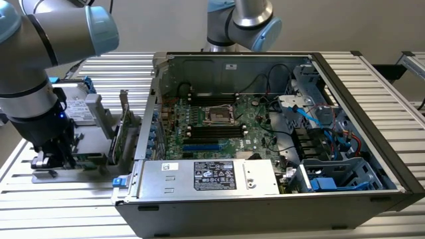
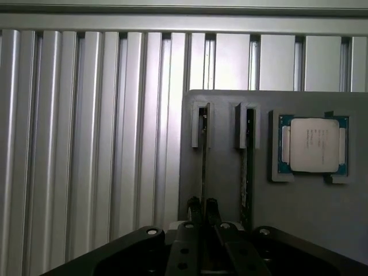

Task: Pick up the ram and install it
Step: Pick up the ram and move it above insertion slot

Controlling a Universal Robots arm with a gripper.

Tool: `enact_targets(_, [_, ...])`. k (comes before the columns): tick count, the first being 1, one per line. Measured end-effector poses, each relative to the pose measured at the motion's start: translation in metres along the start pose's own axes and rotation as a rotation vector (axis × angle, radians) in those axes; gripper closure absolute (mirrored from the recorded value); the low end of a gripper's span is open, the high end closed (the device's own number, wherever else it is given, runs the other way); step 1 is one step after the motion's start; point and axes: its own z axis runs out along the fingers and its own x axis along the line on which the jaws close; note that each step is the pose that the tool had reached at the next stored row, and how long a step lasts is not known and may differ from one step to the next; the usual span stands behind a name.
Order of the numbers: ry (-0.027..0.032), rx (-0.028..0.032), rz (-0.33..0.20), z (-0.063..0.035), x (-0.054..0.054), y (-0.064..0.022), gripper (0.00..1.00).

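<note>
In the wrist view the ram (image 2: 203, 158) stands on edge in one slot of a grey holder block (image 2: 224, 190). It is a thin green stick seen from its narrow side. My gripper (image 2: 203, 208) is down over it, with the two dark fingertips (image 2: 194, 207) pressed close on either side of the stick. A second ram stick (image 2: 244, 172) stands in the neighbouring slot. In the exterior view my gripper (image 1: 53, 160) hangs low over the holder (image 1: 89, 149) at that view's left, outside the open computer case (image 1: 265, 199).
A processor chip (image 2: 314, 145) rests in a pocket of the holder. A green expansion card (image 1: 123, 130) stands between the holder and the case. Inside lie the motherboard's black memory slots (image 1: 214, 132), cables, drive cages and a power supply (image 1: 206, 177). A second arm (image 1: 240, 21) stands behind.
</note>
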Motion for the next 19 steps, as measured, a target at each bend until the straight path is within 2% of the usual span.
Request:
enact_targets(12, [0.0014,-0.0014,0.025,-0.0096,-0.001,0.0009,0.86])
enact_targets(15, [0.0031,-0.0017,0.028,-0.0154,-0.002,0.0014,0.86])
enact_targets(19, [0.0046,-0.0018,0.029,-0.0290,-0.002,0.0021,0.86])
